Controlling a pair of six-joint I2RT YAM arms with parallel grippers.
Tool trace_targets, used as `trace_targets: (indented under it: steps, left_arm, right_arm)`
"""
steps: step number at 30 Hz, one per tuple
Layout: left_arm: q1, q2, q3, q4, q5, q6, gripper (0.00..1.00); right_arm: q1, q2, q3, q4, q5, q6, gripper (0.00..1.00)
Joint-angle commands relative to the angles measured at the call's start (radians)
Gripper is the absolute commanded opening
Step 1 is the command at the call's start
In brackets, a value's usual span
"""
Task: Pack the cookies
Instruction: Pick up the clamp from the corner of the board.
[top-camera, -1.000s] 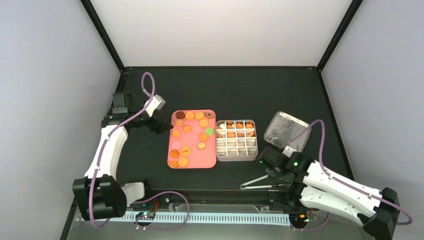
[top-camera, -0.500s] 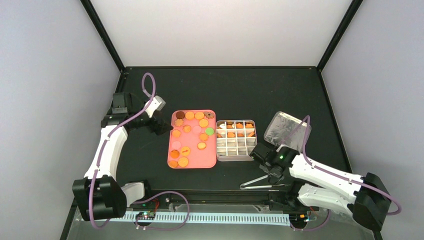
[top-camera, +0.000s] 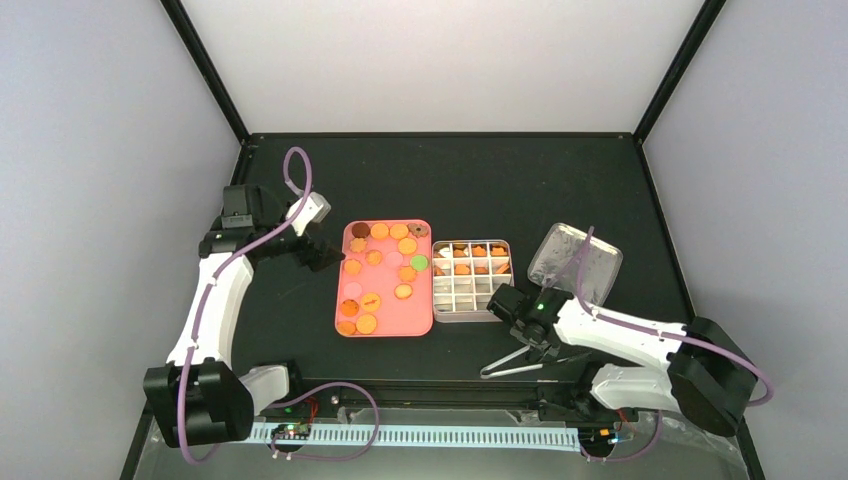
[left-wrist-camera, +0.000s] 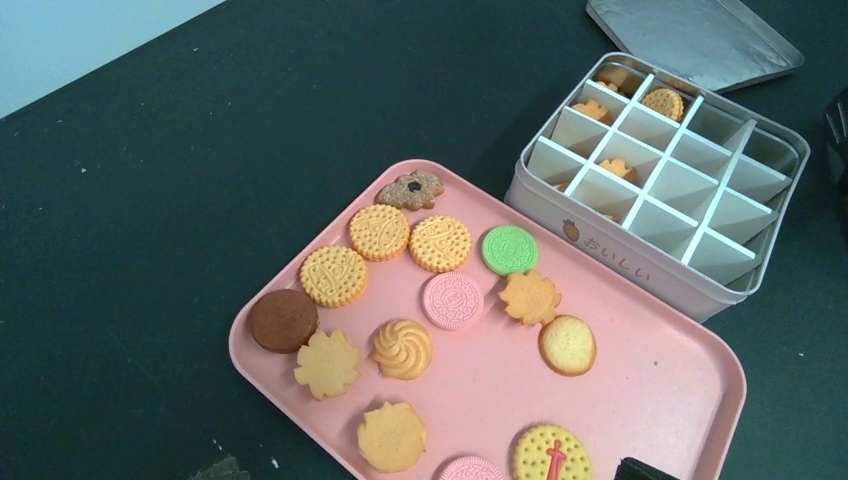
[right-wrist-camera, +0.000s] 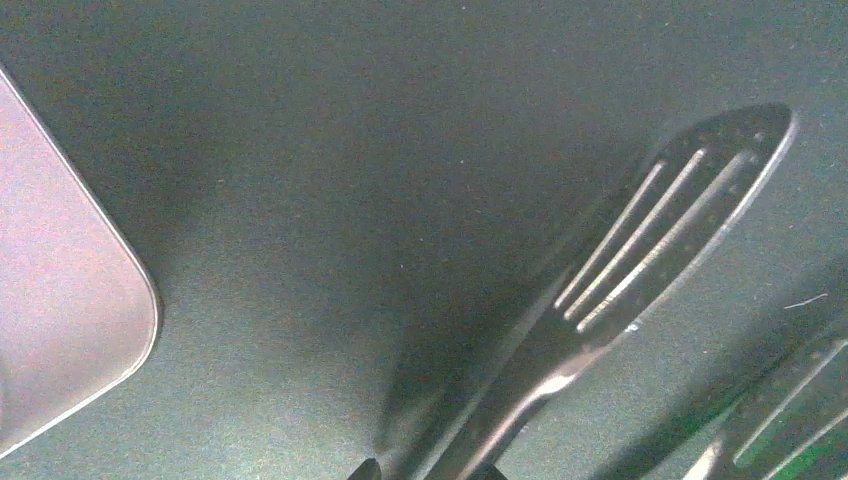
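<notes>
My right fingers (top-camera: 532, 345) are hanging just over the tongs (top-camera: 505, 366), which are lying lengthwise along the desk's near edge. The wrist view is showing the blades but barely my fingertips, so I cannot tell how closed they are or whether they are gripping. The cookies (left-wrist-camera: 402, 348) are sitting on the tray (top-camera: 388, 326) to the left, nearer my left fingers (top-camera: 325, 255), which are gaping wide and holding nothing.

Pink tray (top-camera: 400, 318) beside divided tin (top-camera: 474, 317); lid (top-camera: 555, 262) and tongs (top-camera: 520, 362) lie nearby.

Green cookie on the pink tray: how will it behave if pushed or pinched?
The green cookie lies flat on the smooth pink tray, so a push probably slides it, not rolls it. It looks thin and low, so likely light and awkward to pinch by the edge.
</notes>
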Motion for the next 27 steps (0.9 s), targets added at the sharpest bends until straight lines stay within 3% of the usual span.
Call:
trace_targets:
  steps: [1, 5, 10, 18, 27]
  left_arm:
    - [-0.006, -0.027, 0.044, -0.028, 0.003, 0.037, 0.99]
    - [-0.005, -0.023, 0.046, -0.026, 0.005, 0.033, 0.99]
    - [-0.005, -0.022, 0.047, -0.027, 0.006, 0.032, 0.99]
    - [-0.006, -0.021, 0.061, -0.039, 0.004, 0.031, 0.99]
    - [-0.010, -0.016, 0.073, -0.051, 0.027, 0.022, 0.99]
  right_arm:
    - [-0.005, -0.002, 0.026, -0.010, 0.000, -0.002, 0.23]
    - [-0.006, -0.059, -0.009, -0.007, -0.006, 0.006, 0.20]
    - [-0.005, -0.085, -0.046, 0.058, -0.003, -0.005, 0.01]
    - [-0.005, -0.009, -0.028, 0.065, 0.003, -0.028, 0.01]
    - [-0.004, -0.158, 0.024, -0.029, 0.110, -0.055, 0.01]
